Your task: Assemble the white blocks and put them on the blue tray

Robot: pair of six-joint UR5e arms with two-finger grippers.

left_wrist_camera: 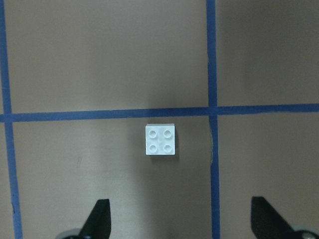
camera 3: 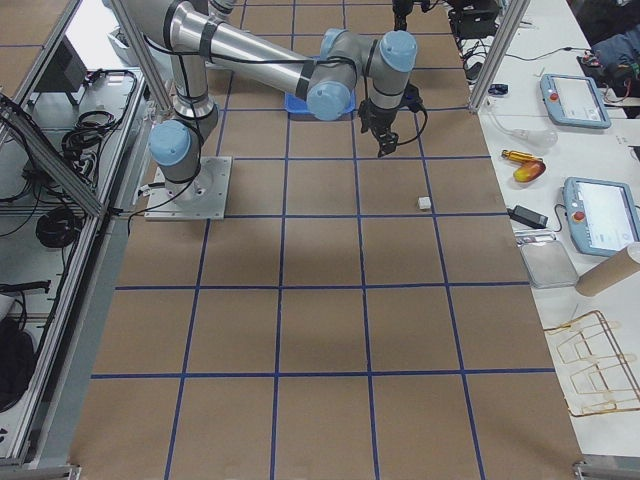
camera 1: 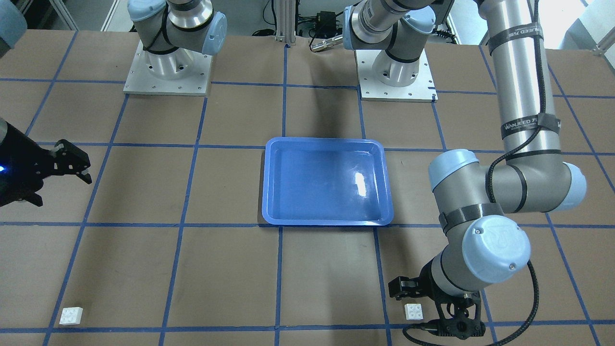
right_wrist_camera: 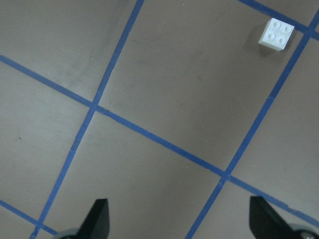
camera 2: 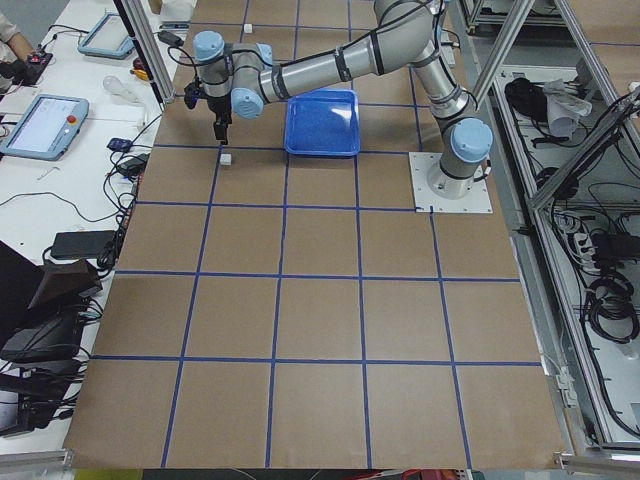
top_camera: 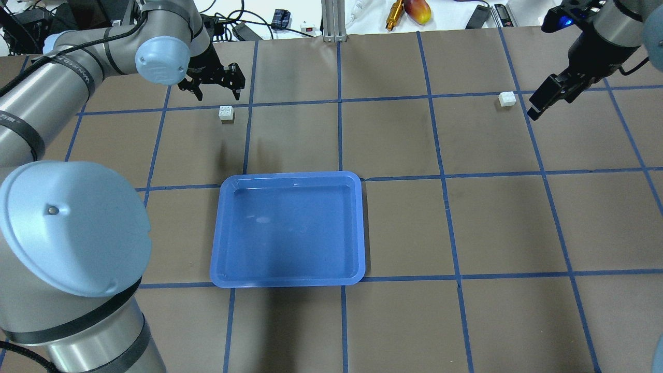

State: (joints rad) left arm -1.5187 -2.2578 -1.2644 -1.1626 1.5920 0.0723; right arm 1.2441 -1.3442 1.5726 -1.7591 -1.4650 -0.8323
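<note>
Just ahead of the parted left jaws, a white block [left_wrist_camera: 160,141] sits centred between them; the parted right jaws hang farther from theirs.

Two small white square four-stud plastic blocks: the left block [top_camera: 226,112] and the right block [top_camera: 507,98], both far. One shallow glossy blue plastic rectangular tray [top_camera: 288,282]. Two black two-finger grippers: left gripper [top_camera: 219,96], right gripper [top_camera: 536,109].
</note>
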